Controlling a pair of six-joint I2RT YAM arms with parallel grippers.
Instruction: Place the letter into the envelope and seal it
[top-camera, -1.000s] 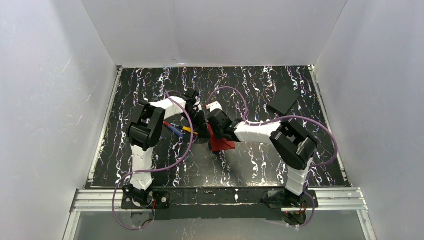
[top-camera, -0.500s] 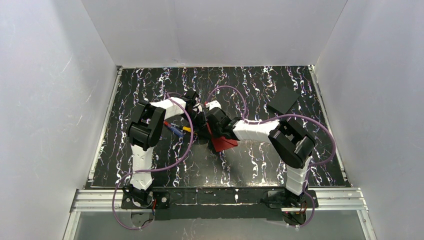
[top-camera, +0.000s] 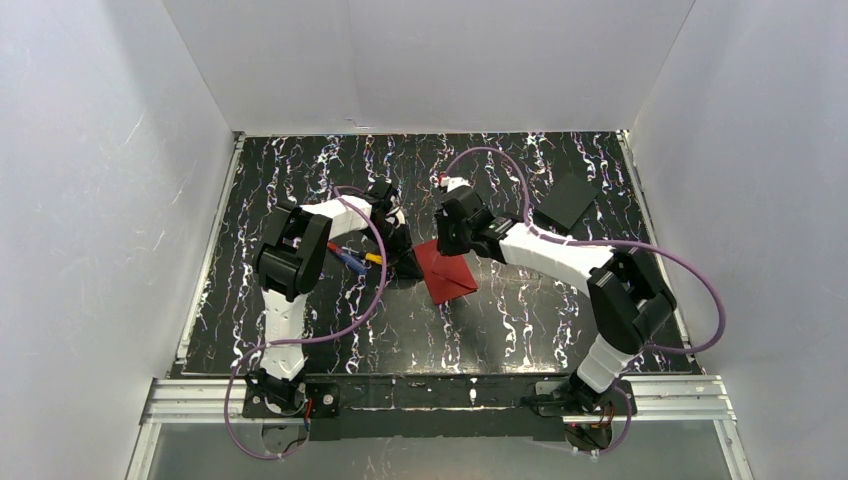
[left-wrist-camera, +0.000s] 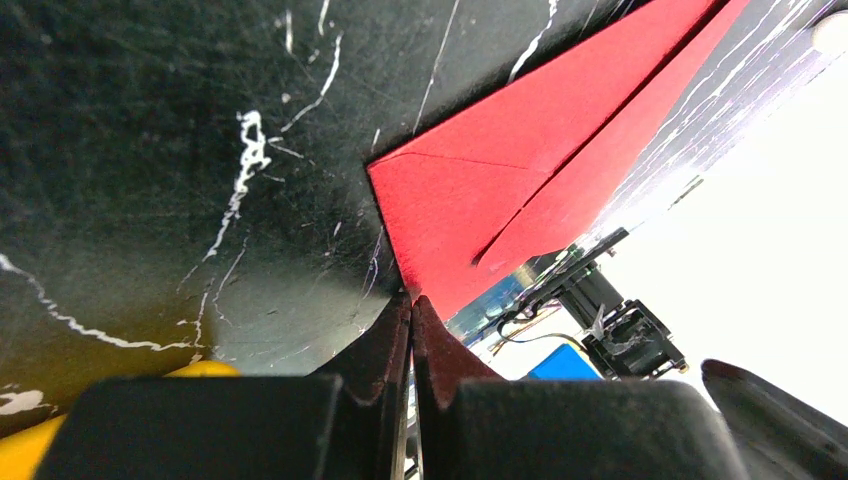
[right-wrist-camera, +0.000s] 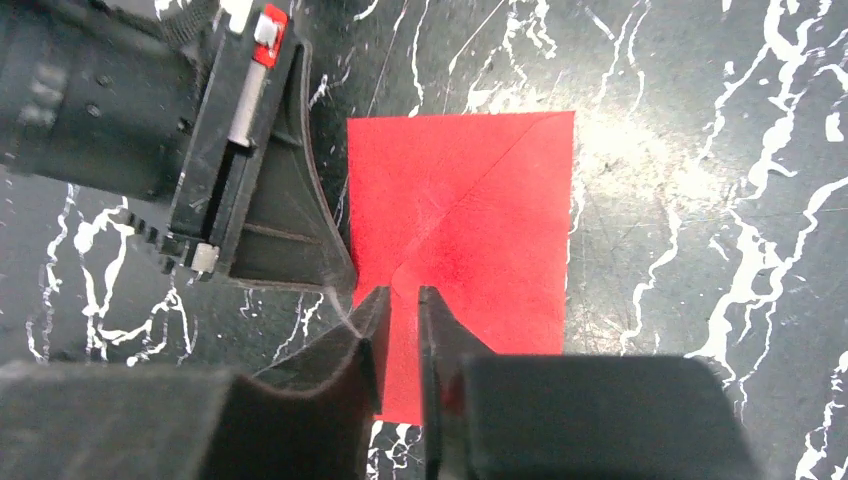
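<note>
The dark red envelope (top-camera: 450, 274) lies flat on the black marbled table, its pointed flap folded down over its body (right-wrist-camera: 480, 220). My left gripper (top-camera: 410, 260) is shut, its tips (left-wrist-camera: 410, 300) touching the envelope's left edge (left-wrist-camera: 470, 200); I cannot tell whether paper is pinched. My right gripper (top-camera: 443, 240) hovers above the envelope near the flap's point, jaws a narrow gap apart (right-wrist-camera: 402, 295), holding nothing. The white letter is out of view.
A black square sheet (top-camera: 566, 200) lies at the far right. Blue, red and yellow screwdrivers (top-camera: 352, 258) lie under the left arm, left of the envelope. The left gripper's body (right-wrist-camera: 250, 170) sits close beside the right fingers.
My right gripper has lifted off the envelope. The envelope, which stood raised at one side, now lies flat. The left arm has stayed put.
</note>
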